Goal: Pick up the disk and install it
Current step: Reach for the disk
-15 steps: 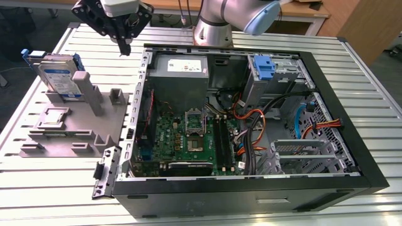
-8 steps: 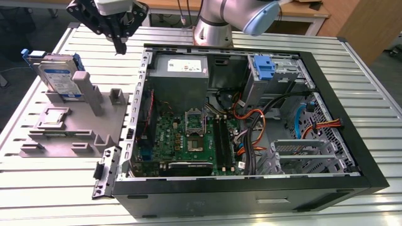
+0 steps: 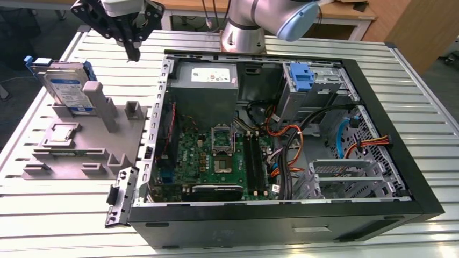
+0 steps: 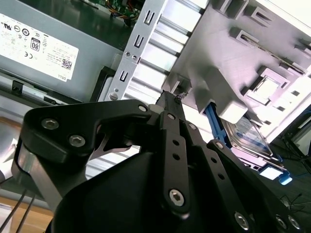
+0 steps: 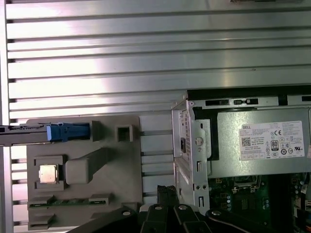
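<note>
Exterior view — gripper [image 3: 133, 54] closed, empty, on the exterior view's right of the disk [image 3: 68, 88] — coming in shut could knock it off its stand [image 3: 93, 148].

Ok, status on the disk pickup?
Tool shut, empty, hovering beside the computer case. Disk upright in its grey stand, untouched. Nothing between tool and disk.

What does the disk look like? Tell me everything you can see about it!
The disk is a flat silver-grey hard drive with a white-and-blue label, edged by a bright blue plastic frame. It stands on edge, tilted, in the grey holder at the exterior view's left, outside the computer case. Only the holder touches it; the gripper hangs apart from it.
</note>
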Controlling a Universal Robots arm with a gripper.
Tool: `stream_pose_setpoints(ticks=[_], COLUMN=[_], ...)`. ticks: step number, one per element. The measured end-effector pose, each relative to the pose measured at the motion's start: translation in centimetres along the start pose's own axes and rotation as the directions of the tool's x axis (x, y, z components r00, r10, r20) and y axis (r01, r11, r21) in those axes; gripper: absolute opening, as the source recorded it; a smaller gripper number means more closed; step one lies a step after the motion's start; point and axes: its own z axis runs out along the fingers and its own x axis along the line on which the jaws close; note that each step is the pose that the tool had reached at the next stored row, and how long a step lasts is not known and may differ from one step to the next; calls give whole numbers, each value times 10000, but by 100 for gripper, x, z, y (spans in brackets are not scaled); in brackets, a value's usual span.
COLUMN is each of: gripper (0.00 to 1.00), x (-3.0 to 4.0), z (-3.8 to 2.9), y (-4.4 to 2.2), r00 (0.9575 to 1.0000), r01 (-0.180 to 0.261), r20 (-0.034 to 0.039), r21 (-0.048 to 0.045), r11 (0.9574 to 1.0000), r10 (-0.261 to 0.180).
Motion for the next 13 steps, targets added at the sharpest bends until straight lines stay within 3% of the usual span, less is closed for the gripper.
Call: stream_pose_setpoints(ticks=[13], gripper=[10], x=[51], z=[2], y=[-4], r00=[10000], r01=[0], r20=[0], r21=[0], r11=[10000], r10=[0])
